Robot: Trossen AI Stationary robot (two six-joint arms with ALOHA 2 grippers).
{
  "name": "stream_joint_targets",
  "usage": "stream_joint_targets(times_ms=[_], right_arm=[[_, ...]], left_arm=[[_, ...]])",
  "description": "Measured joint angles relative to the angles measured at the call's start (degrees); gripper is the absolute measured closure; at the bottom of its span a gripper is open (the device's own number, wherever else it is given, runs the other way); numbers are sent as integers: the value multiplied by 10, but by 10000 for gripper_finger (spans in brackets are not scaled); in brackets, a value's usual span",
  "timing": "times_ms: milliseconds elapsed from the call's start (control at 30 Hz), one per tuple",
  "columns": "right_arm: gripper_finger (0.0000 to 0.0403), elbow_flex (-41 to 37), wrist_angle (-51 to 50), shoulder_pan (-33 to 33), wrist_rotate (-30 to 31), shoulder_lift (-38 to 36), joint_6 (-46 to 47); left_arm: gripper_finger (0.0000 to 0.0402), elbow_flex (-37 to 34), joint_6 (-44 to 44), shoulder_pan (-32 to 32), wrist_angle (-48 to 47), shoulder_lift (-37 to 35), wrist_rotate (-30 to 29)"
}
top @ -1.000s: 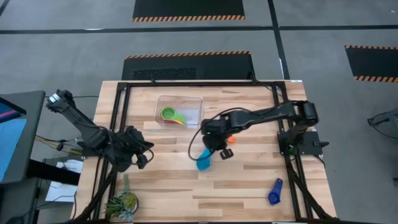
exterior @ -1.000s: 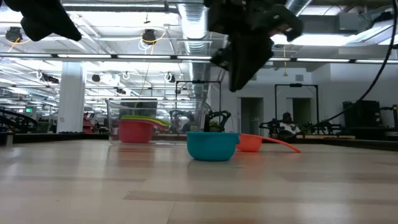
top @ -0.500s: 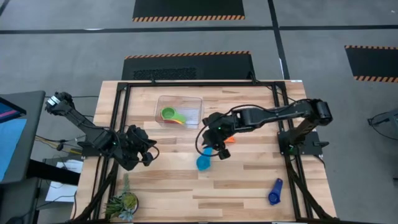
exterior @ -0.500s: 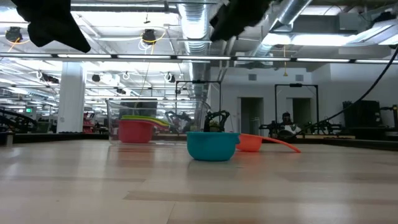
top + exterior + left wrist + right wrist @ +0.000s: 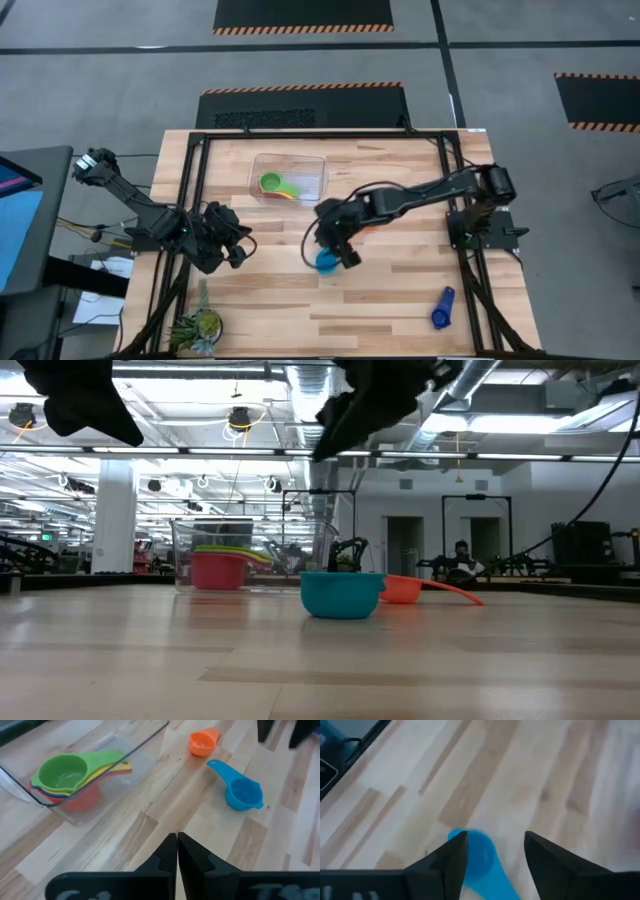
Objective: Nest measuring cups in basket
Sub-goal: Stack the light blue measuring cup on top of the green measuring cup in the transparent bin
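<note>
We found the right end effector (image 5: 335, 246) hovering above the light blue cup (image 5: 326, 261), near the middle of the bench (image 5: 400, 290), with its fingers about half open and nothing held between them. In the right wrist view the cup (image 5: 477, 855) sat low between the two dark fingers (image 5: 451, 859), its handle running toward the camera. The cup stood upright on the wood, well clear of the end effector in the low view.

The basket (image 5: 311, 163) lay toward the far edge of the bench, already holding a nested stack with the green cup (image 5: 270, 183) on top. The orange cup (image 5: 202, 743) rested just beside the light blue one, on the basket side, and the dark blue cup (image 5: 441, 309) lay alone near the near right corner.

We judged the main risk to be the descent. If the fingers came down off-centre, one could strike the rim and tip or skid the light cup across the smooth wood, possibly into the orange cup. A pinch on the round wall alone might also let it slip.

The left end effector (image 5: 177, 851) waited by the bench's left edge, fingers pressed together and empty.
</note>
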Motion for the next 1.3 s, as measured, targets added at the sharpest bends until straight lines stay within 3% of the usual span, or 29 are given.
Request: stream_joint_targets(times_ms=[433,800,1300], right_arm=[[185,110,-55,2,-21,112,-14],[185,112,-55,12,-16,189,-15],[187,112,-113,-7,3,191,-32]], left_arm=[[401,0,14,0,2,0,3],[401,0,47,0,6,0,38],[401,0,55,0,6,0,46]])
